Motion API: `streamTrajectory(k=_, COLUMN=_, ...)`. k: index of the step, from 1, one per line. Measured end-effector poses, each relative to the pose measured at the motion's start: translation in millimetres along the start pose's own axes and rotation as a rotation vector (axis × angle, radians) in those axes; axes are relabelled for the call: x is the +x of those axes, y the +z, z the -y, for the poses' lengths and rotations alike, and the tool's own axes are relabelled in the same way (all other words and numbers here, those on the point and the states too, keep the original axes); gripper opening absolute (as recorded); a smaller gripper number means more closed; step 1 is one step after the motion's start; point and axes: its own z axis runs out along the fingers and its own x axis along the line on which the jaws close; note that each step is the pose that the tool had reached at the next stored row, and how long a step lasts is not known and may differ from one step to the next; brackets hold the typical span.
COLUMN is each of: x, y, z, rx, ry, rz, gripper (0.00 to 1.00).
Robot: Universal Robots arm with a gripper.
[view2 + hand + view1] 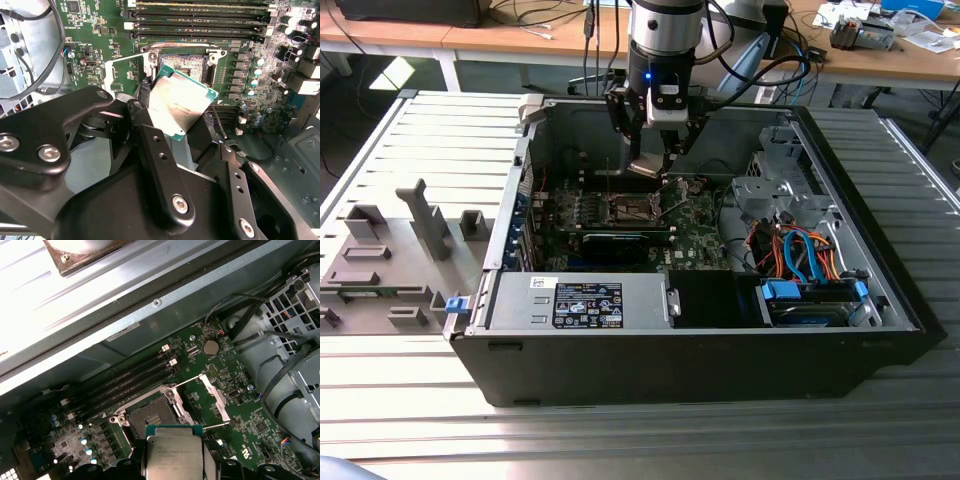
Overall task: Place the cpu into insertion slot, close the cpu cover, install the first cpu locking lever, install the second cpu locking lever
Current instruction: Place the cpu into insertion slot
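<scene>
Green motherboard [100,30] beneath | gripper [175,122] pinching cpu [181,102] | silvery square top, near insertion slot [182,62]

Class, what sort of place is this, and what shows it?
Probably a robotics lab: an open computer case on a slotted metal table, cluttered wooden benches behind, a robot hand holding the cpu.

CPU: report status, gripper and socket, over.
The gripper shut on the cpu, held tilted above the insertion slot. Slot bare, cpu not seated. The cpu cover stands open; nothing between.
</scene>
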Motion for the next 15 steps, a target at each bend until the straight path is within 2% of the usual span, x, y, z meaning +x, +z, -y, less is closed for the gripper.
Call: streamTrajectory(k=15, x=0.0, y=0.0, z=0.0, rx=0.0, ry=0.009, rz=0.0004, gripper=0.54)
